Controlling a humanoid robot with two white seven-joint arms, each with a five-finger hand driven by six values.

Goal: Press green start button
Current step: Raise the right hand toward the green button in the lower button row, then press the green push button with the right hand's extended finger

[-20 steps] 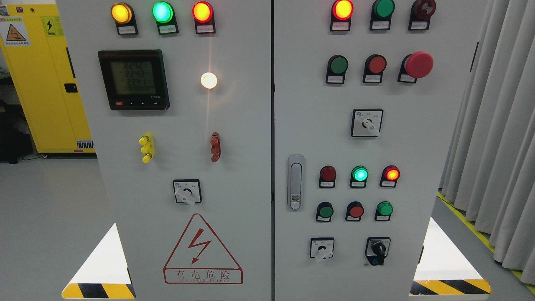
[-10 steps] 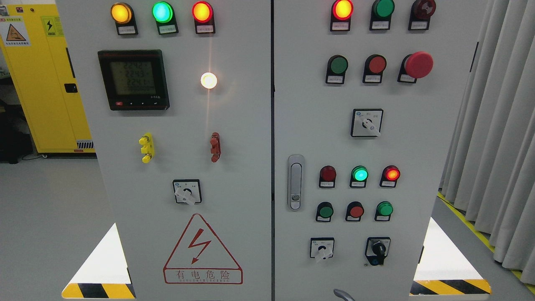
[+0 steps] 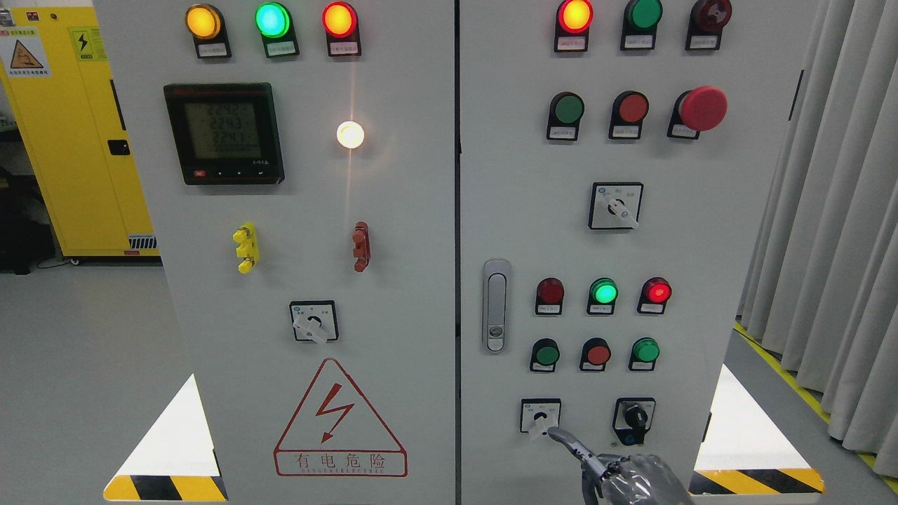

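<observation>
Centrally on the grey cabinet's (image 3: 393, 210) right door, a green start button (image 3: 546, 355) is sitting in the lower button row, beside a red button (image 3: 598, 354) and another green one (image 3: 645, 350). At 5 o'clock from it, the right hand (image 3: 617, 473) is being seen at the bottom edge, one finger (image 3: 565, 438) pointing out, the others curled, nothing gripped. A rotary switch (image 3: 541, 416) is lying between fingertip and button. Grey curtains (image 3: 835, 210) are hanging at 3 o'clock, a yellow cabinet (image 3: 70, 140) is standing at 9 o'clock.
</observation>
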